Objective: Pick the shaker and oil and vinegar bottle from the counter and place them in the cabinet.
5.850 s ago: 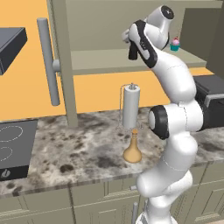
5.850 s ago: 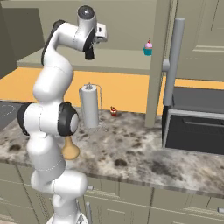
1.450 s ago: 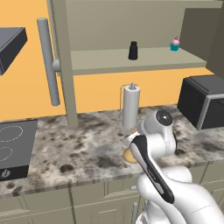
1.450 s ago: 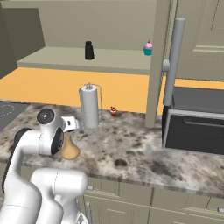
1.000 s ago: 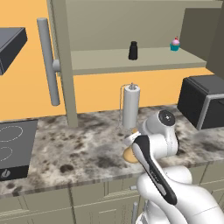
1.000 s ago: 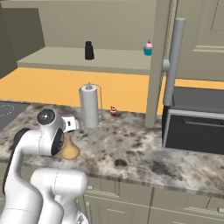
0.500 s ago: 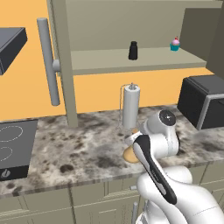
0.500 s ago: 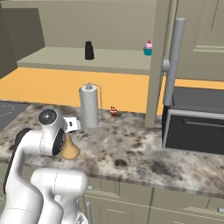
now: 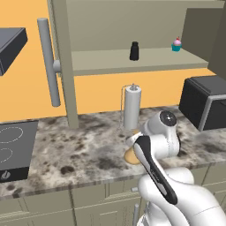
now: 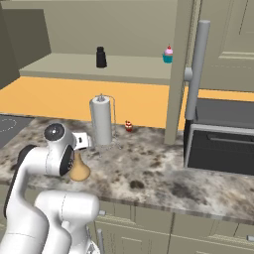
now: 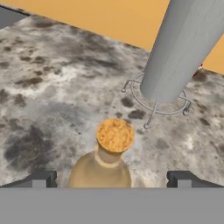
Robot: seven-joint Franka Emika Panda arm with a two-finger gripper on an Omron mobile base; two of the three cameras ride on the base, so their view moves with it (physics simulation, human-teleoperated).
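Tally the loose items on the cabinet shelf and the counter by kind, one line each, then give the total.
Shaker: 1, on the cabinet shelf
Cupcake: 1, on the cabinet shelf
Oil and vinegar bottle: 1, on the counter
Paper-towel roll: 1, on the counter
Small red item: 1, on the counter, too small to identify
Total: 5

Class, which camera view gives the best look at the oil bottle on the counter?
The hand view: the bottle fills the foreground, cork stopper and neck clear between the open fingertips. In the left base view the arm hides much of it; in the right base view its body and most of its neck show.
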